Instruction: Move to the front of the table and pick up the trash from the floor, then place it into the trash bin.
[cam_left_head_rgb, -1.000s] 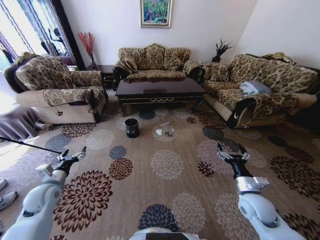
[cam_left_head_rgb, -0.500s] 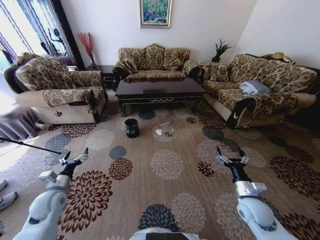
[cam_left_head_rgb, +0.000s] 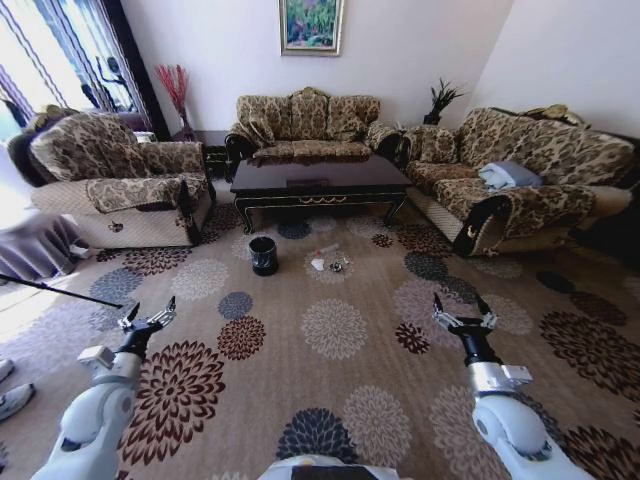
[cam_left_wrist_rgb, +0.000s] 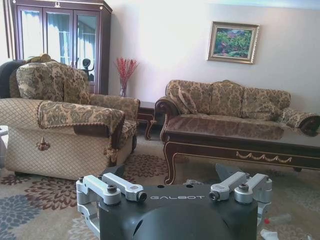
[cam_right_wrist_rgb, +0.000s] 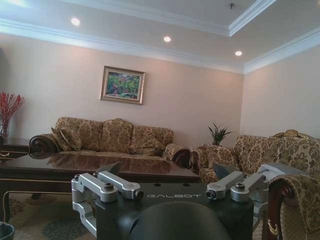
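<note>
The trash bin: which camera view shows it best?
The head view: the whole trash bin stands on the floor before the table. The right wrist view catches a dark rim at its corner, perhaps the bin; the left wrist view adds nothing.

Three floral sofas (cam_left_head_rgb: 305, 122), framed painting (cam_left_head_rgb: 311, 24), pale walls, bright left windows (cam_left_head_rgb: 45, 50).

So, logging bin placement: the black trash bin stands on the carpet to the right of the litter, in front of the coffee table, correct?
Not quite. The head view shows the trash bin on the carpet left of the litter, in front of the coffee table.
</note>
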